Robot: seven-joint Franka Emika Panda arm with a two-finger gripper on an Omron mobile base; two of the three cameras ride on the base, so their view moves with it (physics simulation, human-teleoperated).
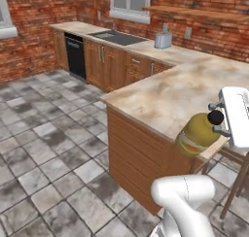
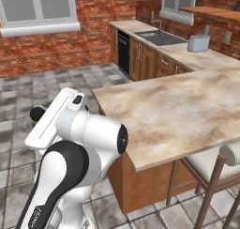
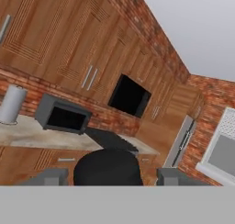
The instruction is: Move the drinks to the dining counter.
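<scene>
At the near edge of the bench (image 1: 160, 102), the end effector (image 1: 220, 126) grips the tilted juice bottle (image 1: 197, 132), orange label unreadable.

White arm folded low, fingers (image 3: 50, 176) clamped either side of a held load

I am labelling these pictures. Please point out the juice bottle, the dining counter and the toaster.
juice bottle (image 1: 197, 133): left base view, on its yellow body.
dining counter (image 1: 160, 97): left base view, on a bare part of its marbled top.
toaster (image 2: 198, 43): right base view, on its grey side.
</scene>
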